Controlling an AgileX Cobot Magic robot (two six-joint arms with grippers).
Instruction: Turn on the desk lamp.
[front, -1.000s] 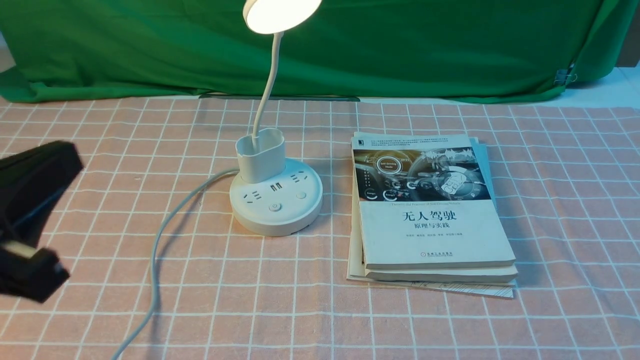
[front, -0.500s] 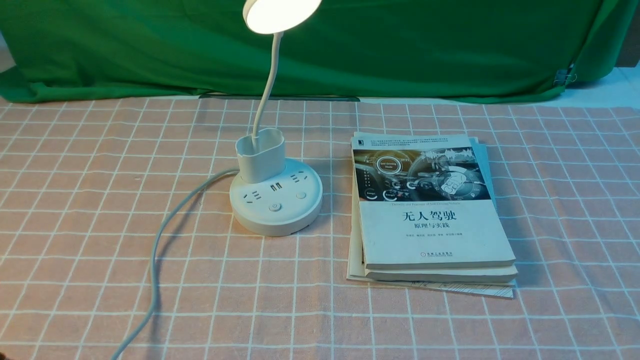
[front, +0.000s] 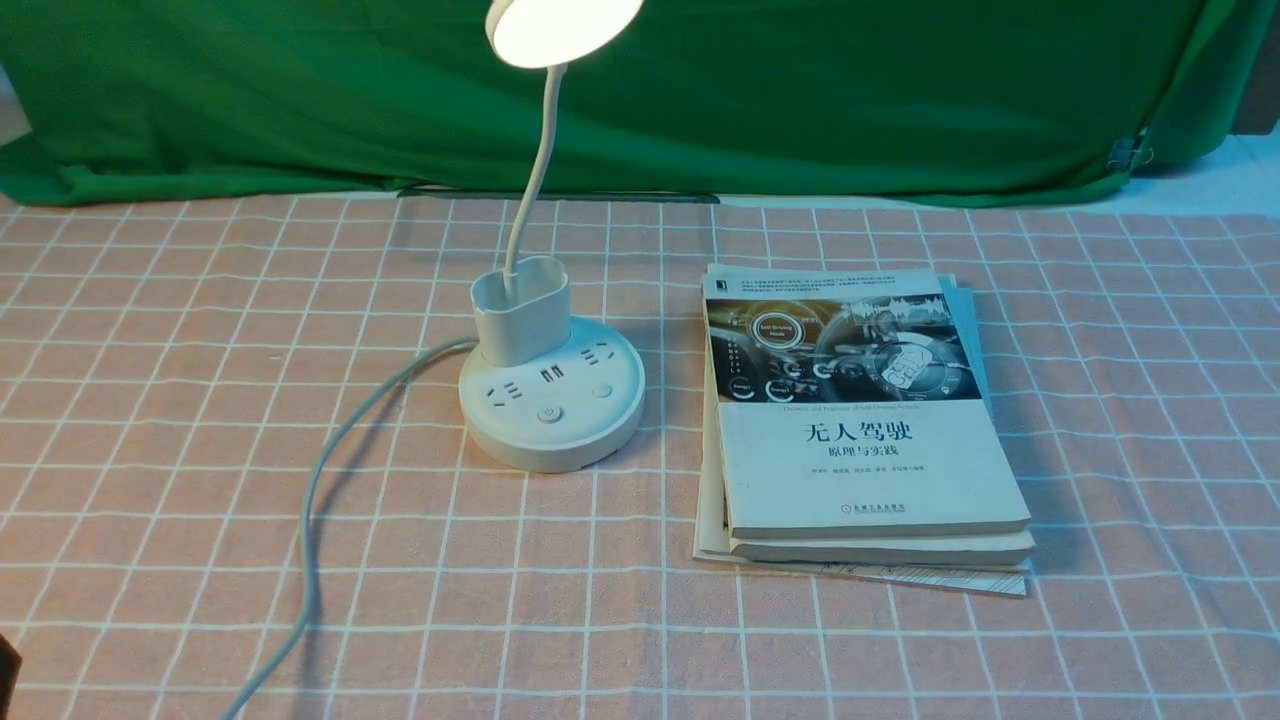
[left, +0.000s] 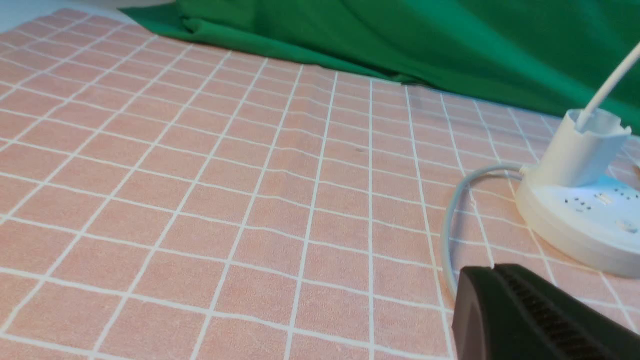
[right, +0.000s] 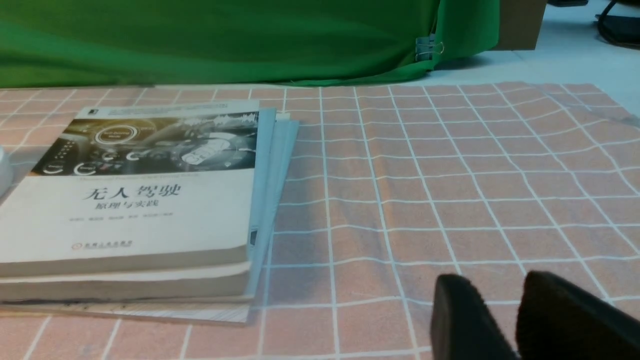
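The desk lamp stands left of centre on the pink checked cloth. Its round disc head (front: 560, 25) glows at the top of the front view. Its thin neck rises from the oval cup (front: 520, 310) on the round base (front: 552, 440), which carries sockets and buttons. Its grey cord (front: 315, 480) runs to the front left. My left gripper (left: 492, 268) is shut and empty, low over the cloth beside the cord (left: 449, 225) and short of the base (left: 575, 235). My right gripper (right: 500, 282) is empty, its jaws a narrow gap apart, over bare cloth to the right of the books.
A stack of books (front: 860, 420) lies right of the lamp, also in the right wrist view (right: 130, 200). A green cloth backdrop (front: 800, 90) hangs along the table's far edge. A dark sliver of the left arm (front: 5, 680) shows at the front left corner.
My left gripper has drawn back out of the front view toward the front left. The lamp head glows in every frame. Lamp and books have not moved.
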